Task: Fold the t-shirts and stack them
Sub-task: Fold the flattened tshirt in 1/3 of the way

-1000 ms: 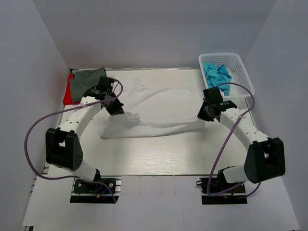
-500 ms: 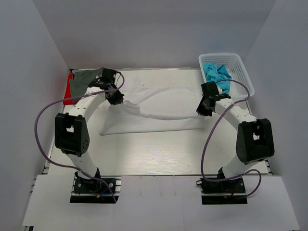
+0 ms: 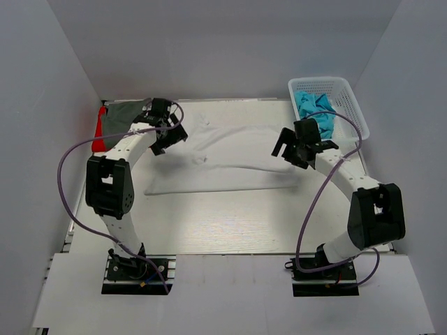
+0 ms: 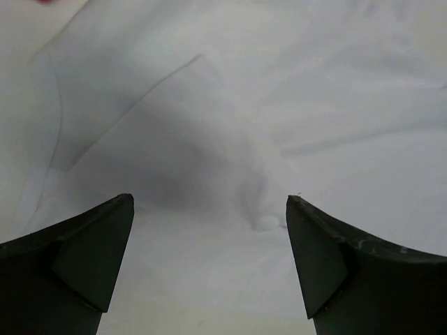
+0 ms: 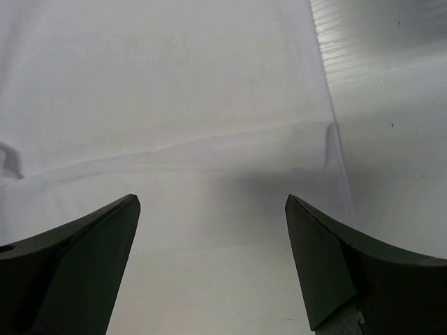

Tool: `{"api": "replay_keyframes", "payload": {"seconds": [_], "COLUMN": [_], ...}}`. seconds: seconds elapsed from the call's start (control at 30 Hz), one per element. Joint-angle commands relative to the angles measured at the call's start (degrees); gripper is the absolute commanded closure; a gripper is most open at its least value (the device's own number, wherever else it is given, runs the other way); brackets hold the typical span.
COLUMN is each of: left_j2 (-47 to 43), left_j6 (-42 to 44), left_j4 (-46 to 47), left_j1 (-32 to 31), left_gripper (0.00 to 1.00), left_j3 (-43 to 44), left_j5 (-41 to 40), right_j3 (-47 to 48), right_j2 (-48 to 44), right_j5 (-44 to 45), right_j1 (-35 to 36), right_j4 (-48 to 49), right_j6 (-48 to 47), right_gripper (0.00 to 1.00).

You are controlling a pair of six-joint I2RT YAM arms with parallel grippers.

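A white t-shirt [image 3: 230,157] lies spread across the middle of the table, folded over on itself with a long crease along its front. My left gripper [image 3: 168,141] hangs open above the shirt's left end, nothing between its fingers; in the left wrist view the left gripper [image 4: 209,202] shows wrinkled white cloth [image 4: 279,105] below it. My right gripper [image 3: 283,143] stands open over the shirt's right end; the right wrist view shows the right gripper [image 5: 213,199] above the cloth's edge [image 5: 174,84]. A dark grey t-shirt [image 3: 122,115] lies on a red one [image 3: 100,134] at the back left.
A white mesh basket [image 3: 349,98] at the back right holds crumpled turquoise t-shirts [image 3: 314,108]. Bare white table [image 3: 230,223] lies in front of the shirt and to its right [image 5: 391,105]. Grey walls enclose the table on three sides.
Both grippers were shut on the white shirt's ends, carried them toward the back, and have opened. The cloth has dropped flat and both grippers are still above it.
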Motion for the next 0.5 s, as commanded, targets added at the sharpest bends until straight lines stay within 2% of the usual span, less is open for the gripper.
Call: {"api": "replay_keyframes", "payload": {"seconds": [0.0,0.23,0.47], "left_j2": [-9.04,-13.63,-13.63], "left_j6": [0.0,-2.37,-3.43], "left_j4": [1.82,5.71,5.09], "left_j1": [-0.25,-0.25,0.27], "left_gripper": [0.0,0.0,0.0], "left_j3": [-11.13,-25.66,-30.69], "left_j5": [2.2,4.32,3.79], "right_j3": [-3.3,-2.87,-1.02], "right_j2": [-3.37,4.18,11.57], "right_j5": [-1.58,-1.06,-1.5], "right_j1": [1.28,3.04,3.39], "right_j4": [3.48,4.89,7.96], "right_j6": [-1.94,-3.17,-2.29], "right_gripper": [0.1,0.1,0.1]}}
